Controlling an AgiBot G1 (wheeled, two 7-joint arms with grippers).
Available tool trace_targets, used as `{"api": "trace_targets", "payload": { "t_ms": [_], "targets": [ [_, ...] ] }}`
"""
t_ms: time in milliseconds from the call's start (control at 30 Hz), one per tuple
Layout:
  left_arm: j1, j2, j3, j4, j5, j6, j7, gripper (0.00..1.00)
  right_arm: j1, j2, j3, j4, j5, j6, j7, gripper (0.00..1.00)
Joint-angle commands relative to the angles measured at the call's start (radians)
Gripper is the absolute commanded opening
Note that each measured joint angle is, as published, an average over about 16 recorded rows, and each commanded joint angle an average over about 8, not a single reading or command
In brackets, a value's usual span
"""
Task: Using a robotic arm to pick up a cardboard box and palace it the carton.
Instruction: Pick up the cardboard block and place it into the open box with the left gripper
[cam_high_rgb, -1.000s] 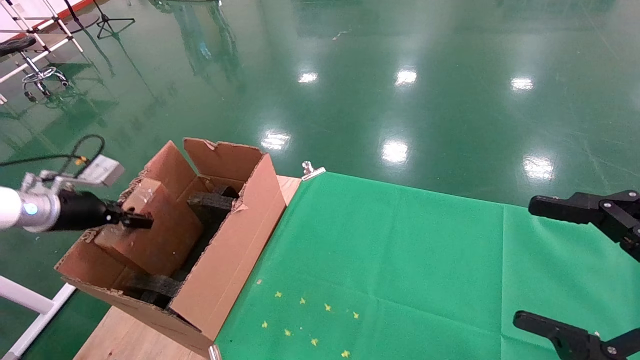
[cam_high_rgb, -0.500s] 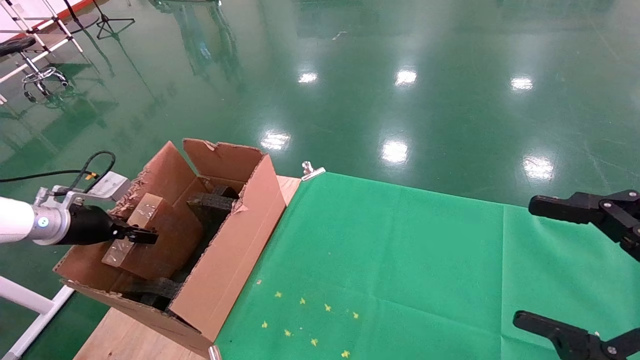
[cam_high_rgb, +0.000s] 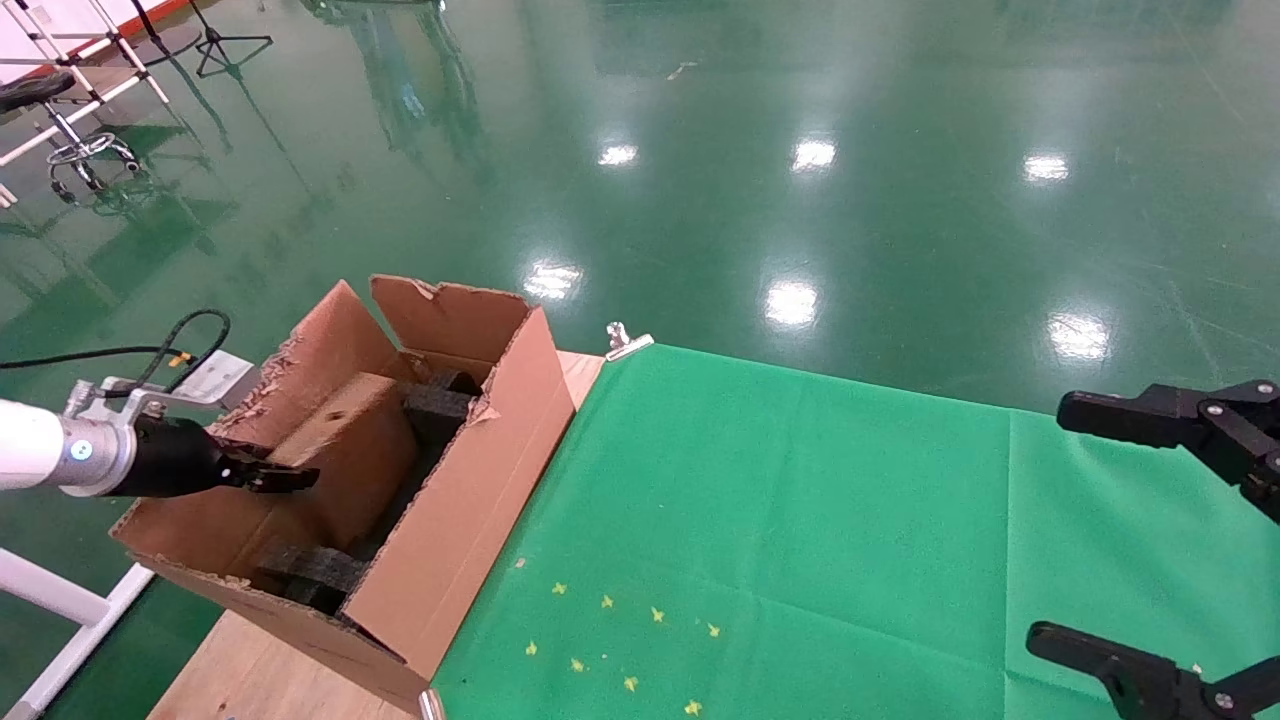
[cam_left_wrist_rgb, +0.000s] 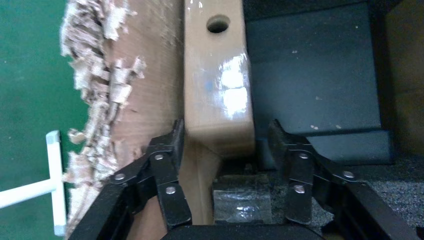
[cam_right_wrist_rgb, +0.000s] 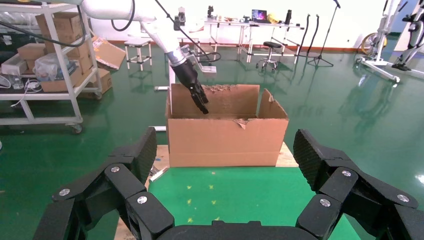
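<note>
Bright overhead light; glare spots on floor (cam_high_rgb: 790, 300) (glossy); wrist close-up soft.

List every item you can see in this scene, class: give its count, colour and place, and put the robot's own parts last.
Slim flat cardboard box: 1, reddish-brown, lying inside the carton.
Large corrugated carton: 1, light brown with torn flaps, at the table's left end.
Foam blocks: several, black, in the carton.
Green cloth: 1, covering the table.
Metal clips: 2, silver, at the cloth's left corners.
Left gripper: 1, black, open astride the box.
Right gripper: 1, black, open, parked right.
</note>
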Motion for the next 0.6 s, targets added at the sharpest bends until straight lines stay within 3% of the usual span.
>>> {"api": "trace_targets", "payload": {
  "t_ms": [33,367,600],
  "targets": [
    [0.000,-0.001,0.000,0.000,0.002,0.002,0.000,1.00,0.000,0.000,0.000,0.000,0.000,0.000,0.000,1.00],
    [-0.035,-0.013,-0.007,-0.028,-0.010,0.008,0.011,1.00,0.000,0.000,0.000,0.000,0.000,0.000,0.000,1.00],
    [-0.133,-0.090,-0.050,-0.114,-0.071,0.089,0.051,1.00,0.000,0.000,0.000,0.000,0.000,0.000,0.000,1.00]
  ]
}}
